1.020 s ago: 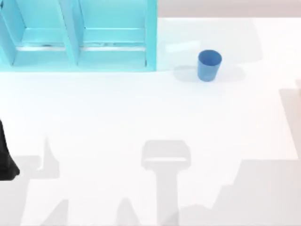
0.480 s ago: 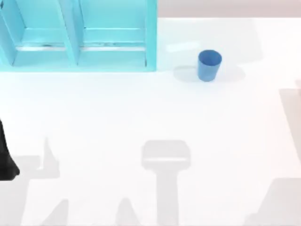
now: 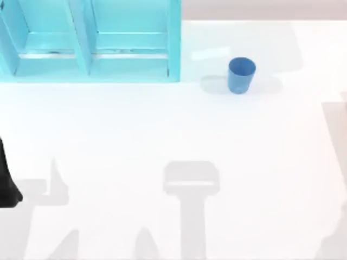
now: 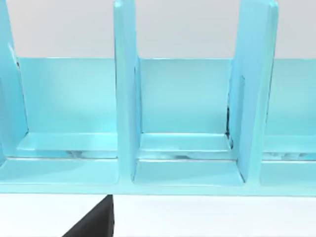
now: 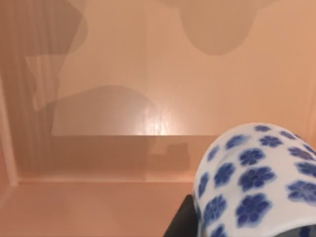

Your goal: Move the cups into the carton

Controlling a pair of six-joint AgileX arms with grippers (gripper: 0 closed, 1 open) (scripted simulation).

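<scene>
Blue cup (image 3: pixel 241 75) upright on table (image 3: pixel 162 135), white patterned cup (image 5: pixel 256 182) against right pincer, grip unclear.

white table (image 3: pixel 162 130), turquoise divided shelf (image 3: pixel 92 43), soft shadows

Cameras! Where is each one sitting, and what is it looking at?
Top view: sits above the table, looking down at the blue cup beside the turquoise rack; a dark bit of the left arm shows at the left edge.
Left wrist view: rides on the left arm, facing the rack's compartments; a dark part of the arm shows low down.
Right wrist view: rides on the right arm, looking into the tan carton, with the flowered cup up close.
Shared: the top and left wrist views both see the rack.
</scene>
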